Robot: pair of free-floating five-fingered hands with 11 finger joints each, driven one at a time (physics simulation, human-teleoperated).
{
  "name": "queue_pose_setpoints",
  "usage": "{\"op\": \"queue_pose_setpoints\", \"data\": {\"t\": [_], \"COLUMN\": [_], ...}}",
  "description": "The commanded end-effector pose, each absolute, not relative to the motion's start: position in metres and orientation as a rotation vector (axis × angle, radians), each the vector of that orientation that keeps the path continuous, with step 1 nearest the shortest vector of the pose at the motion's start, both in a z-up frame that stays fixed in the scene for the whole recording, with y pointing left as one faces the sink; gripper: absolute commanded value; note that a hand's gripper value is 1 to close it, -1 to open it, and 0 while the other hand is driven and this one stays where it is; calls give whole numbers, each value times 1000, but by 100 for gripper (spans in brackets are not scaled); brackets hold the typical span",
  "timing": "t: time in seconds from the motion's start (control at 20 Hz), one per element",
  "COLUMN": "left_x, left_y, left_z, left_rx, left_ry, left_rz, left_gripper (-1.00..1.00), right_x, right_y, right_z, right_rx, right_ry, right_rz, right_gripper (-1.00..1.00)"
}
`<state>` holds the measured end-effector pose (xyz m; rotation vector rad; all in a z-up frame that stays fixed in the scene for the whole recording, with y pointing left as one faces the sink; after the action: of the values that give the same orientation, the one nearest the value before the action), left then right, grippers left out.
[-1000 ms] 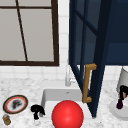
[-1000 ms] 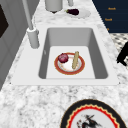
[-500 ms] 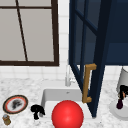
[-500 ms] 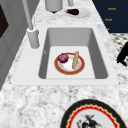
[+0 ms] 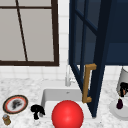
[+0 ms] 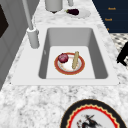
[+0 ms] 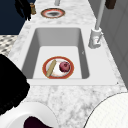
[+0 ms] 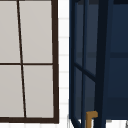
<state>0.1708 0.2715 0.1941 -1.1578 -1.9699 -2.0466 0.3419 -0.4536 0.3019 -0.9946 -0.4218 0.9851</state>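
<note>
Two hands, right one slightly higher vs 1 s ago: left hand (image 5: pixel 37 111) hangs by sink (image 5: pixel 47 96) near patterned plate (image 5: pixel 15 104), right hand (image 5: pixel 123 88) just above eggplant (image 5: pixel 119 104) on white plate (image 5: pixel 112 110); grips unclear, no objects shifted.

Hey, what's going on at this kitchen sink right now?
Two black robot hands hang over the counter at a sink, neither holding anything. The left hand hovers by the sink's left edge, near a patterned plate and a small jar. The right hand is at the far right, above a white plate with an eggplant. Inside the sink lies a red-rimmed plate carrying a red onion and a tan stick-shaped thing. A blue cabinet door stands open above.
</note>
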Motion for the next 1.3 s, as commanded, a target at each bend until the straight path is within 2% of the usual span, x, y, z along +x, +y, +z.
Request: {"op": "queue_pose_setpoints", "data": {"t": [0.0, 1.25], "left_x": [171, 171], "left_y": [272, 272], "left_z": [194, 194], "left_rx": [-1158, -1158], "left_ry": [-1970, -1970], "left_rz": [-2047, -2047], "left_gripper": [0, 0], "right_x": [342, 324], "right_y": [-444, -391], "right_z": [320, 422], "right_rx": [-989, -969], "right_ry": [-465, -515], "right_rz": [1075, 1117], "right_gripper": [100, 100]}}
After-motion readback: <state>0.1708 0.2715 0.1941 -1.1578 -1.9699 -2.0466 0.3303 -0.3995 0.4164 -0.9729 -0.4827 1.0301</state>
